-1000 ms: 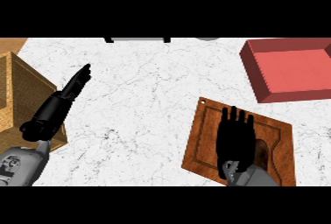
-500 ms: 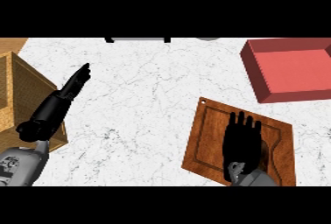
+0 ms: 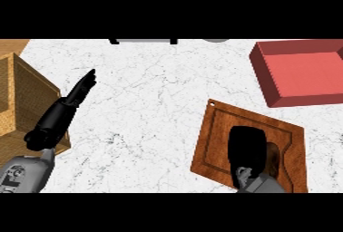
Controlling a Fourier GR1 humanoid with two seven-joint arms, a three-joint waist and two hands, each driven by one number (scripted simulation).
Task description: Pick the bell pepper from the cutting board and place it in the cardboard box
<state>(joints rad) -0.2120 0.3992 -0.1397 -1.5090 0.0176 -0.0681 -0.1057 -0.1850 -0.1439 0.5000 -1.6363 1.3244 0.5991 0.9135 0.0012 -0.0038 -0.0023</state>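
Right hand sat curled over the brown wooden cutting board, bell pepper partly hidden beneath it; a partial wrap could let it slip.

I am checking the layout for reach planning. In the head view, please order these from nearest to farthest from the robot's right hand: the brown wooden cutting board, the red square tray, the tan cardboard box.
1. Brown wooden cutting board: directly under the right hand, lower right.
2. Red square tray: beyond the board, upper right.
3. Tan cardboard box: across the counter, far left edge.
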